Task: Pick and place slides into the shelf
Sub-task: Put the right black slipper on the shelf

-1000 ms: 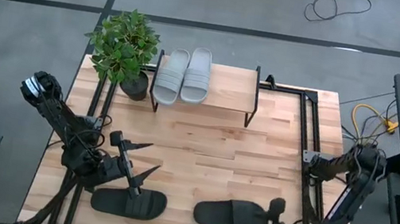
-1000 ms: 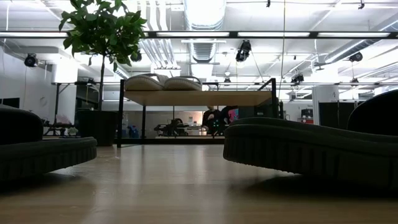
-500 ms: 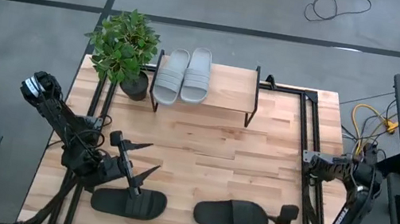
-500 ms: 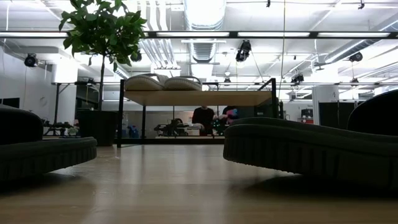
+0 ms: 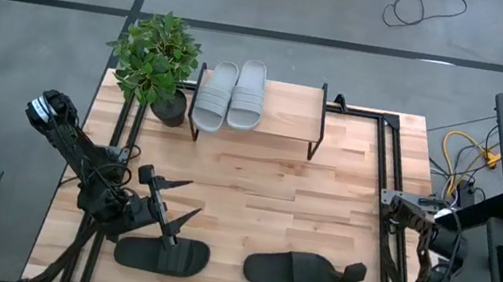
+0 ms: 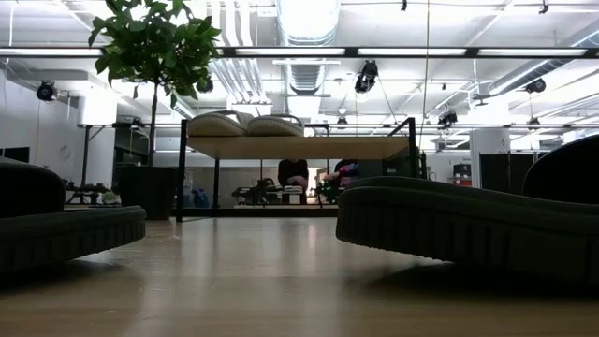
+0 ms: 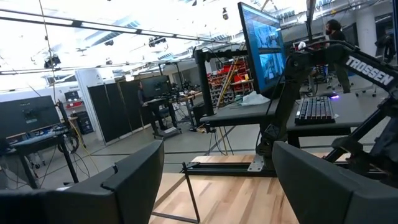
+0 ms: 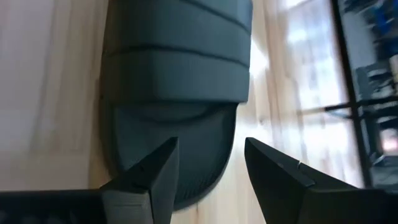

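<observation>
Two grey slides up, two black ones left on the table, and the right arm is lining up on one.

The grey slides (image 5: 229, 94) sit side by side at the left end of the shelf (image 5: 286, 116), next to the plant (image 5: 155, 57). The right gripper (image 8: 205, 163) hovers over the toe end of the right black slide (image 5: 290, 270), fingers spread and holding nothing; the wrist view shows the toe rim between the fingertips. The left gripper (image 5: 179, 201) hangs wide open high above the table, also empty. My worry: pinching only that thin toe rim could let the slide droop or twist out on the lift. The soft foam may also squash and slip. The shelf's free space is on the right, so a sloppy carry might clip the frame or bump the greys.
</observation>
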`<state>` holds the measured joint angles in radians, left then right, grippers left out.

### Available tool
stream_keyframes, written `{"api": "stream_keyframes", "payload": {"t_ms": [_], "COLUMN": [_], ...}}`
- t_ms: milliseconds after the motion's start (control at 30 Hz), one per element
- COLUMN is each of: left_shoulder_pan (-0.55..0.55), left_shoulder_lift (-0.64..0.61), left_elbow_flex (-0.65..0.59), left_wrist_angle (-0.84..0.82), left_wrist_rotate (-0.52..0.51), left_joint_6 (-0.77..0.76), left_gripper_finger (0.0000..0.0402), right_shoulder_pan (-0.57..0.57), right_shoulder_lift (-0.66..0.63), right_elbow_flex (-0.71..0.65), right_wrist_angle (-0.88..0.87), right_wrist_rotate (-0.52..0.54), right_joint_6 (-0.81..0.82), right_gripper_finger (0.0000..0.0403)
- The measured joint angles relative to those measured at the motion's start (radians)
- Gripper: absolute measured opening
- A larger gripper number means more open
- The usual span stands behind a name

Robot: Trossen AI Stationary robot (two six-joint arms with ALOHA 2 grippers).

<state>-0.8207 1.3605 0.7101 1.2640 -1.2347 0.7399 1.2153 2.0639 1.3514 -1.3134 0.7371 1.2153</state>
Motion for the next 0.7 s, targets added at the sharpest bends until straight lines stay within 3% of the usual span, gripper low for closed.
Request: {"api": "stream_keyframes", "payload": {"t_ms": [167, 500, 700], "left_shoulder_pan": [0.0, 0.0, 0.0], "left_shoulder_lift": [0.0, 0.0, 0.0], "left_elbow_flex": [0.0, -0.001, -0.001], "left_wrist_angle": [0.0, -0.001, -0.001], "left_wrist_rotate": [0.0, 0.0, 0.0], "left_joint_6": [0.0, -0.001, -0.002], "left_gripper_finger": [0.0283, 0.0283, 0.0283], "right_shoulder_pan": [-0.001, -0.003, -0.007], "right_shoulder_lift": [0.029, 0.024, 0.024], "right_elbow_flex": [0.0, -0.002, -0.005], "right_wrist_angle": [0.006, 0.024, 0.113], "right_wrist_rotate": [0.075, 0.014, 0.095], "right_joint_6": [-0.005, -0.03, -0.057], "right_gripper_finger": [0.0174, 0.0171, 0.0166]}}
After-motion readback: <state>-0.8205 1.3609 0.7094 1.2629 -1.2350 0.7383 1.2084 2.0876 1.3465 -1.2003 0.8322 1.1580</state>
